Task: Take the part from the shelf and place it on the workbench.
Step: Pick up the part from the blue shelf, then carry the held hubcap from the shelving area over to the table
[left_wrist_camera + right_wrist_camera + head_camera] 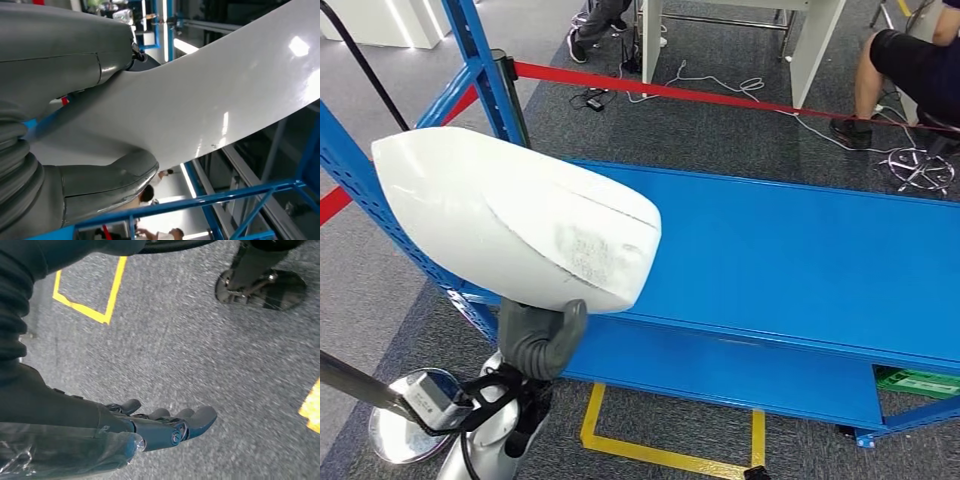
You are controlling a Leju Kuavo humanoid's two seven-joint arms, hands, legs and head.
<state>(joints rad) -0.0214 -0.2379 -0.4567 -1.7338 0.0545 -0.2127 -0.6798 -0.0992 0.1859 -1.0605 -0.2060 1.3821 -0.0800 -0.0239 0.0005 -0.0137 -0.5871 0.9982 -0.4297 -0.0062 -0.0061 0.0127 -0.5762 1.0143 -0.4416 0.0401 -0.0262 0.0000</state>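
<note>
A large white curved shell part (509,220) hangs in front of the blue shelf board (788,260), over its left end. My left hand (539,335) grips the part from below, its grey thumb on the near side. Close up in the left wrist view, the white part (211,95) runs between the thick grey thumb (109,182) and the hand's upper cover. My right hand (162,427) hangs over the grey carpet with its dark fingers stretched out straight and nothing in them.
Blue shelf uprights (482,60) stand at the left, with a red barrier tape (682,93) behind. Yellow floor marking (667,445) lies before the shelf. A round metal base (403,415) sits at lower left. Seated people (916,70) are beyond the tape. A green box (916,382) lies under the shelf.
</note>
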